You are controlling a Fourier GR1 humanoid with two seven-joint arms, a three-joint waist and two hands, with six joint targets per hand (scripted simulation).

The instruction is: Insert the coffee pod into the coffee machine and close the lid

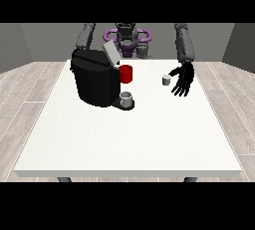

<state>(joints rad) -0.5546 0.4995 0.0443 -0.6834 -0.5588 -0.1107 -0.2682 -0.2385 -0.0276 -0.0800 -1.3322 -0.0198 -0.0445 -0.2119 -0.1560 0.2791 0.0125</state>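
Coffee machine, black, is placed on the white table with its lid raised and tilted; a red holder is seen beneath it and a grey cup on its tray. What the containers hold cannot be told. The coffee pod is set on the table just beside the hand at the view's right, whose fingers are spread and hold nothing. The other hand is hidden.

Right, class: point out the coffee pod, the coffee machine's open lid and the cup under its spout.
coffee pod [166, 79], front view, its side wall.
lid [111, 54], front view, middle of the raised flap.
cup [127, 98], front view, its front wall.
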